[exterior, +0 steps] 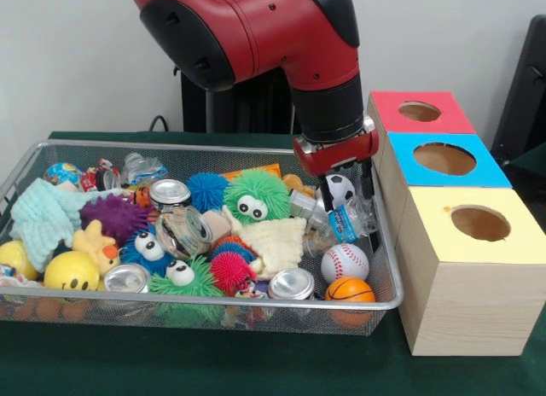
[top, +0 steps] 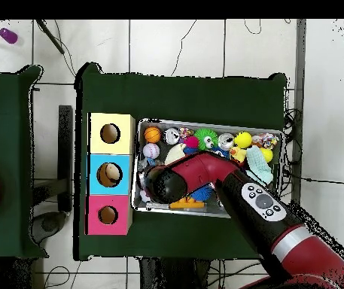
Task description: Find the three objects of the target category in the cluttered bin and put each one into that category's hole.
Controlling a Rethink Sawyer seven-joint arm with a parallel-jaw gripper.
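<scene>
The silver wire-mesh bin (exterior: 205, 304) is full of toys; it also shows in the overhead view (top: 212, 123). My gripper (exterior: 350, 204) reaches down into its right end. The fingers (exterior: 373, 204) stand open on either side of a clear wrinkly bottle with a blue label (exterior: 344, 224), which lies on the clutter. A second clear bottle (exterior: 141, 167) lies at the back left of the bin. The blue-topped box's hole (exterior: 444, 159) is just right of the bin, but left of it in the overhead view (top: 110, 174). In the overhead view the arm (top: 159, 183) hides the gripper.
The red-topped box (exterior: 420, 112) and the yellow-topped box (exterior: 480, 223) flank the blue one. Near the gripper lie a soccer ball (exterior: 340, 189), a baseball (exterior: 345, 262), a basketball (exterior: 349, 290), a green furry ball (exterior: 256, 195) and a silver can (exterior: 292, 283).
</scene>
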